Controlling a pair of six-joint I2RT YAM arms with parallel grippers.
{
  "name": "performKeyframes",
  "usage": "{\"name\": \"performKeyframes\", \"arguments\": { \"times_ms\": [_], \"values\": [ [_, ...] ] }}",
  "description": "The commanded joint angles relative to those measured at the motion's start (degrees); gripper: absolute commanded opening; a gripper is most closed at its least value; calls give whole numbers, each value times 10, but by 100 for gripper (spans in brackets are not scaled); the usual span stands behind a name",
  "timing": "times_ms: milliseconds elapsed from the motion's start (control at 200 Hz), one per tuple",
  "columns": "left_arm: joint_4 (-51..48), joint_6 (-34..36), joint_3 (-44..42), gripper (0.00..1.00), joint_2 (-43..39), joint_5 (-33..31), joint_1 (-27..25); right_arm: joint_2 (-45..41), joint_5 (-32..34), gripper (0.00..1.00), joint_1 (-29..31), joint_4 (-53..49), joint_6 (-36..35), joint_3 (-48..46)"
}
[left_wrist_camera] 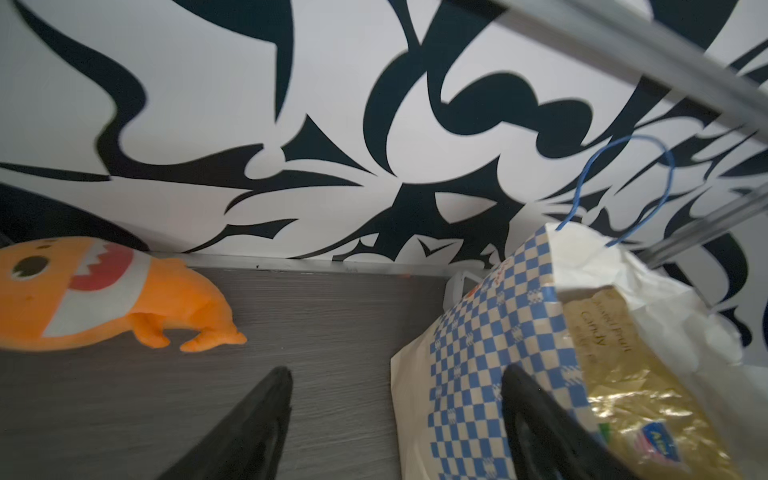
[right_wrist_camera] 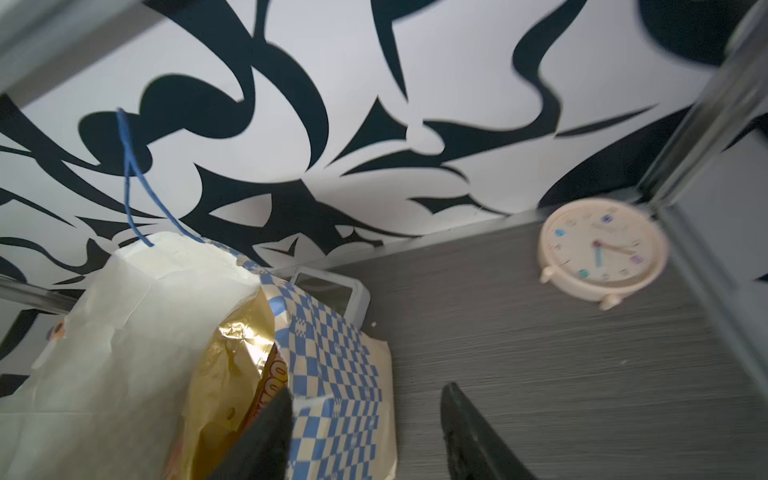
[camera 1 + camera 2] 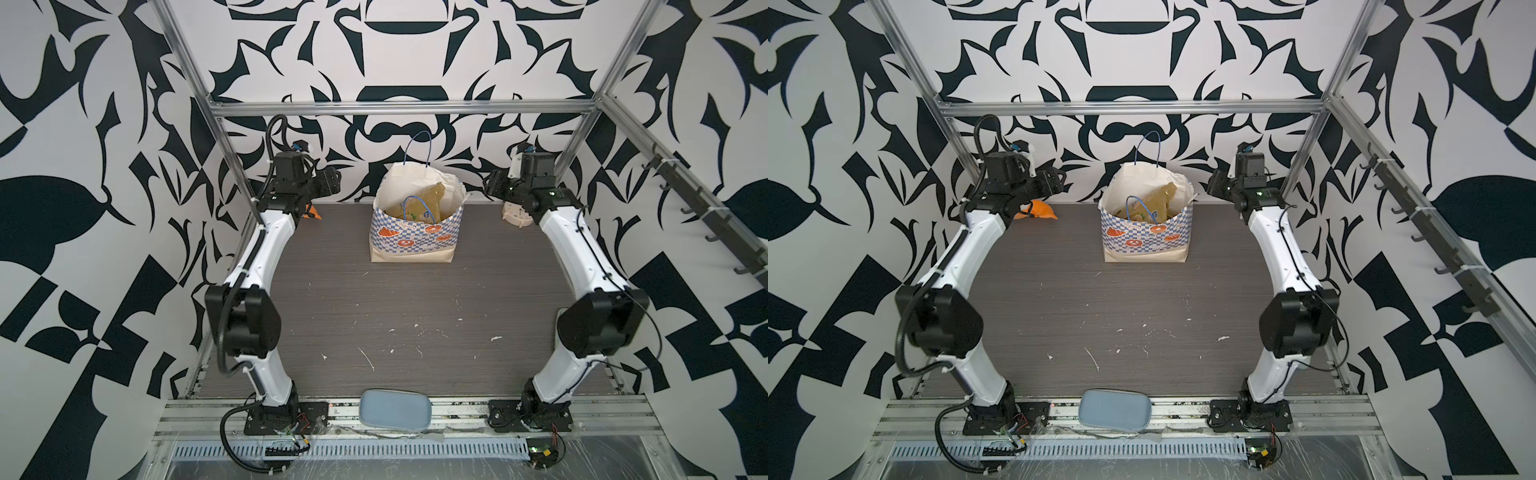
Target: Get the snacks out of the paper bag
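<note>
Patterned b/w walls [image 3: 415,62] around a grey wood-grain counter [image 3: 374,316]. Far left: orange plush [image 1: 104,299], not ours. Next, left claw [image 1: 399,419] hangs near the paper bag [image 3: 411,237], jaws apart, empty. Bag stands upright at back-centre, mouth open, olive-gold snack packet [image 3: 430,199] poking up inside w/ a blue cord handle [image 3: 417,197] drooped across it. Then right claw [image 2: 370,436] near the bag's other side, jaws apart, empty. Best bet imo: one claw pins the rim, other pinches the packet's top edge, lifts straight up, clear of the cord.

Snacks [image 3: 432,195] mostly hidden inside paper bag [image 3: 411,245]; clock [image 2: 602,253] blurred.
</note>
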Motion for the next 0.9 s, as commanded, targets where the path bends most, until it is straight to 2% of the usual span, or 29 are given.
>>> {"name": "performKeyframes", "arguments": {
  "times_ms": [0,85,370,510,685,895],
  "values": [
    [-63,-23,101,68,83,95,11,46,-71,53,-25,-50,25,54],
    [-65,-32,166,59,154,128,11,93,-98,50,-39,-27,42,79],
    [-40,-72,333,48,346,196,7,290,-203,26,-44,-41,52,254],
    [-5,-82,349,47,394,214,-7,329,-250,24,-38,8,63,261],
    [29,-80,351,47,429,233,-33,336,-272,24,-29,61,69,240],
    [69,-95,362,46,460,249,-48,349,-294,25,-15,71,46,245]
  ]
}}
